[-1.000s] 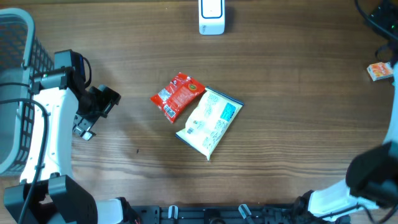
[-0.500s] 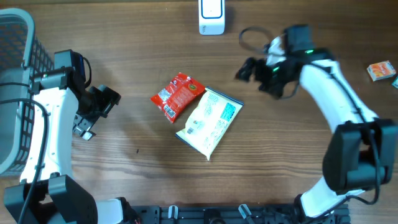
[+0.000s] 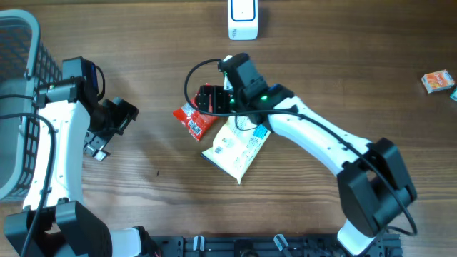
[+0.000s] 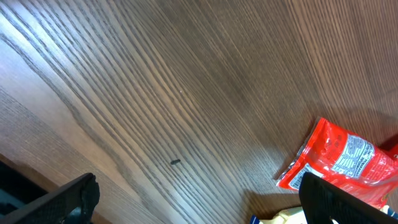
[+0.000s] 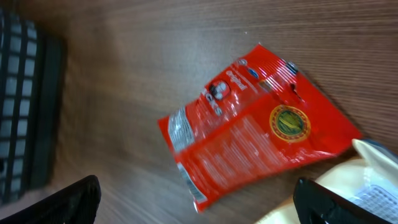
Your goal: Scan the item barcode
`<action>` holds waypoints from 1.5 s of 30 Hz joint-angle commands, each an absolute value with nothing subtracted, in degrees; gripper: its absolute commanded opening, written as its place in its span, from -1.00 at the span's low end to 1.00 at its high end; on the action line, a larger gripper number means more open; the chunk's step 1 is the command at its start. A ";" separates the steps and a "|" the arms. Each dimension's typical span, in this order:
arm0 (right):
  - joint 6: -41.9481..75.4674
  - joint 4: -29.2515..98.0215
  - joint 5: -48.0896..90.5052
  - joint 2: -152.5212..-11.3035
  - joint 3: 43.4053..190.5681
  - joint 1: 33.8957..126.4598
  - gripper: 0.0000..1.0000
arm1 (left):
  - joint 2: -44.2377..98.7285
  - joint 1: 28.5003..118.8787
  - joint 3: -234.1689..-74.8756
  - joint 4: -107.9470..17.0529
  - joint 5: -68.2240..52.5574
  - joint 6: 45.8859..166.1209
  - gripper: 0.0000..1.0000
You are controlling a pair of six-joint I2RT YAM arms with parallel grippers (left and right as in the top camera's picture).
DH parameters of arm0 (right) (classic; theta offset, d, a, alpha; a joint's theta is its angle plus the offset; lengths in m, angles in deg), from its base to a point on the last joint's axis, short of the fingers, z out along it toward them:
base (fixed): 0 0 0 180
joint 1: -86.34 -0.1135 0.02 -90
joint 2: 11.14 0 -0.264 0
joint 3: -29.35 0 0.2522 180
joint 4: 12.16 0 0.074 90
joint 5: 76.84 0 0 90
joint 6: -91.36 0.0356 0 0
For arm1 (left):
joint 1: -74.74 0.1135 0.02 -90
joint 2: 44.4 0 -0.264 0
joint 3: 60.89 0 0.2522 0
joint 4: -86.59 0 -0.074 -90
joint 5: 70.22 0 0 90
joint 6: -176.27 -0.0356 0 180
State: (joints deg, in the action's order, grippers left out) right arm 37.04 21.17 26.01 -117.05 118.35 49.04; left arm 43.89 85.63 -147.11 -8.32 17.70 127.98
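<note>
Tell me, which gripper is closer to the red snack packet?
Right. The right gripper hangs open directly above the red snack packet, covering part of it in the overhead view. The left gripper sits well away, toward the basket.

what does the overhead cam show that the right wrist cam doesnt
Only the overhead: the white scanner at the table's far edge, the small orange box at the far right, and the left arm. Only the right wrist: the whole printed face of the red packet, gold emblem included, which the right arm partly covers from above, and the open right gripper over it. Both: the red packet, the pale bag beside it and the wooden table.
</note>
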 commanded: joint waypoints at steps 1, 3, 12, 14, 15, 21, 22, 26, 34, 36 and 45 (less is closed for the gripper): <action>50.51 20.15 19.71 -121.57 118.35 47.51 0.99 | 43.89 85.79 -147.07 -8.32 17.26 128.55 1.00; 53.11 20.28 18.90 -123.54 118.35 47.10 0.99 | 43.89 85.79 -147.07 -8.32 17.26 128.55 1.00; 53.96 21.92 15.99 -129.22 118.35 46.97 0.98 | 43.89 85.79 -147.07 -8.32 17.26 128.55 1.00; 53.85 22.27 13.66 -128.85 118.42 46.99 0.99 | 43.89 85.79 -147.07 -8.32 17.26 128.55 1.00; 53.72 21.52 13.26 -128.54 118.42 47.05 1.00 | 43.89 85.79 -147.07 -8.32 17.26 128.55 1.00; 50.42 14.59 15.21 -128.83 118.42 47.58 0.99 | 43.89 85.79 -147.07 -8.32 17.26 128.55 1.00; 50.46 13.72 15.82 -129.51 118.42 47.58 1.00 | 43.89 85.79 -147.07 -8.32 17.26 128.55 1.00; 52.56 11.71 16.63 -133.27 118.42 47.64 1.00 | 43.89 85.79 -147.07 -8.32 17.26 128.55 1.00; 52.58 6.66 16.59 -134.84 118.42 47.73 0.19 | 43.89 85.79 -147.07 -8.32 17.26 128.55 1.00; 52.50 5.59 16.34 -134.84 118.42 47.73 -0.25 | 43.89 85.79 -147.07 -8.32 17.26 128.55 1.00; 44.89 9.17 15.27 -127.25 118.48 52.34 -0.91 | 43.89 85.79 -147.07 -8.32 17.26 128.55 1.00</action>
State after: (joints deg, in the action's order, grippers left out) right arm 50.55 6.07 16.78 -132.15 119.01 48.93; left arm 43.89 85.63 -147.11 -8.32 17.70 127.98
